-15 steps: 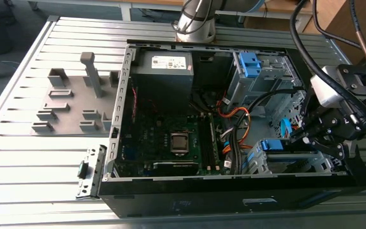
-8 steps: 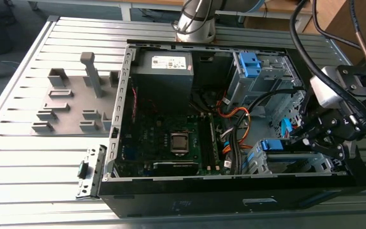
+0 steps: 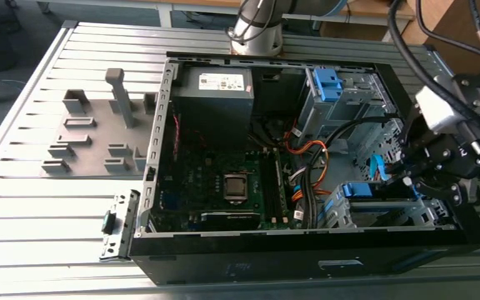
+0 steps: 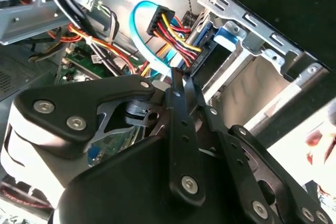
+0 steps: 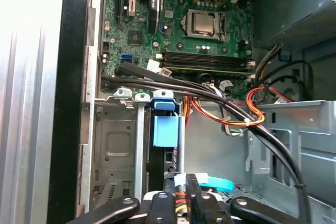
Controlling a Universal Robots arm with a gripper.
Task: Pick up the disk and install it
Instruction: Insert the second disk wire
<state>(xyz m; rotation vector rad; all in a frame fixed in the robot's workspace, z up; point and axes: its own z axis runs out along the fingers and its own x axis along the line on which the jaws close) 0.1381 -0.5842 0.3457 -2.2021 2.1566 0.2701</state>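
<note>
From my station, the hand (image 3: 415, 181) hangs at the corner of the open computer case (image 3: 223, 262) on the exterior view's right, dipped in over the case's rim. In the second wrist view its two black fingers (image 4: 177, 108) lie close together at the tips with a small gap between them, so I read the hand (image 4: 182, 77) as part open. The first wrist view shows the same: the fingertips of the hand (image 5: 186, 182) sit side by side, at the light-blue data cable.

Just beyond the fingertips is the disk (image 5: 165, 128). It stands on edge in a slot of the metal drive cage (image 5: 118, 145), with its blue carrier showing and most of the drive body hidden by the cage walls. From outside, the disk (image 3: 361, 190) sits in the cage at the case's near corner, close beside the hand. In the second wrist view a red, yellow and black power lead (image 4: 176, 38) and a light-blue data cable (image 4: 137, 22) run to the end of the disk (image 4: 228, 32).

Further in, a bundle of black and orange cables (image 5: 244, 114) crosses between the cage and the green motherboard (image 5: 173, 19). The grey power supply (image 3: 215, 94) fills the far corner of the case, and another blue carrier (image 3: 327, 84) sits in the upper bay.

The case lies on a slatted metal bench (image 3: 40, 200), with a grey fixture plate (image 3: 90, 137) beside it on the exterior view's left.
</note>
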